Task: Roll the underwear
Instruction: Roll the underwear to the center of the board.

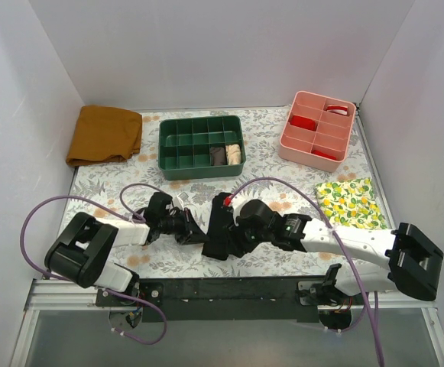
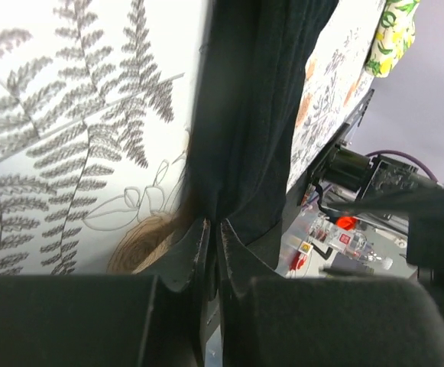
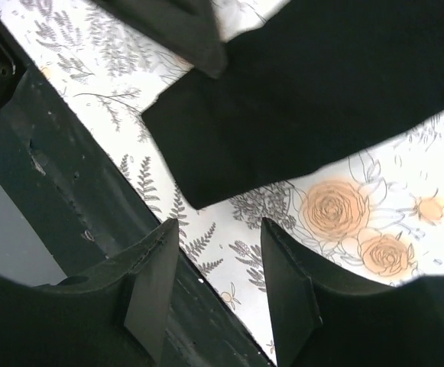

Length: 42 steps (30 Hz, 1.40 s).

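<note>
White-walled cell, floral-print table (image 1: 275, 172). Underwear (image 1: 220, 218) lies as a narrow dark strip at centre front, between the two arms. Left gripper (image 2: 214, 228) is pinched shut on its left edge. Right gripper (image 3: 218, 245) is open over the near end, holding nothing. Looks like roll start: edge grabbed, no turn yet. Next move likely needs that edge carried over while right pins the fabric.

The floral table (image 1: 267, 153) carries underwear (image 1: 220, 229), brown cloth (image 1: 103, 134), lemon cloth (image 1: 349, 201), green tray (image 1: 199, 173), pink tray (image 1: 306, 157).
</note>
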Each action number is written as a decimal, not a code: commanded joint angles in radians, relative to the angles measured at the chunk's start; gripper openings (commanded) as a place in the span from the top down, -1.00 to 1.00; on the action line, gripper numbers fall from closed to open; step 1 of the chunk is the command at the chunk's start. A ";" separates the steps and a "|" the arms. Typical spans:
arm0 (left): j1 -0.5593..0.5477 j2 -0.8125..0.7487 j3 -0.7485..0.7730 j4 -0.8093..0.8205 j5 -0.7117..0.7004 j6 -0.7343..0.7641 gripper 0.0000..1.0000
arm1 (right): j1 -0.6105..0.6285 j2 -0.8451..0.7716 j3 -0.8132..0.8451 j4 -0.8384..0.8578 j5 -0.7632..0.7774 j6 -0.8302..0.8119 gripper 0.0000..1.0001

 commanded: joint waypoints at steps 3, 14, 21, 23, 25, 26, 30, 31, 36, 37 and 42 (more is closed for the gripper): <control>0.001 0.007 0.135 -0.249 -0.031 0.066 1.00 | 0.095 0.016 0.106 -0.067 0.163 -0.178 -0.16; 0.002 0.131 0.264 -0.507 -0.076 0.154 1.00 | 0.221 0.117 0.184 -0.117 0.332 -0.319 -0.24; 0.002 0.200 0.276 -0.507 -0.077 0.160 1.00 | 0.345 0.223 0.249 -0.104 0.476 -0.359 -0.28; 0.002 0.206 0.287 -0.516 -0.079 0.160 1.00 | 0.370 0.247 0.261 -0.106 0.508 -0.379 -0.29; 0.002 0.229 0.301 -0.539 -0.077 0.177 1.00 | 0.384 0.259 0.264 -0.103 0.517 -0.394 -0.30; 0.002 0.243 0.308 -0.548 -0.076 0.184 1.00 | 0.387 0.270 0.264 -0.103 0.524 -0.402 -0.30; 0.002 0.284 0.333 -0.559 -0.070 0.208 1.00 | 0.394 0.302 0.263 -0.104 0.559 -0.454 -0.32; 0.002 0.289 0.333 -0.559 -0.067 0.215 1.00 | 0.397 0.307 0.260 -0.097 0.573 -0.463 -0.32; 0.004 0.298 0.344 -0.563 -0.062 0.227 1.00 | 0.402 0.341 0.255 -0.060 0.600 -0.515 -0.36; 0.005 0.303 0.345 -0.563 -0.062 0.227 1.00 | 0.401 0.350 0.252 -0.055 0.594 -0.527 -0.37; 0.009 0.306 0.339 -0.563 -0.062 0.234 1.00 | 0.402 0.376 0.247 -0.029 0.551 -0.540 -0.36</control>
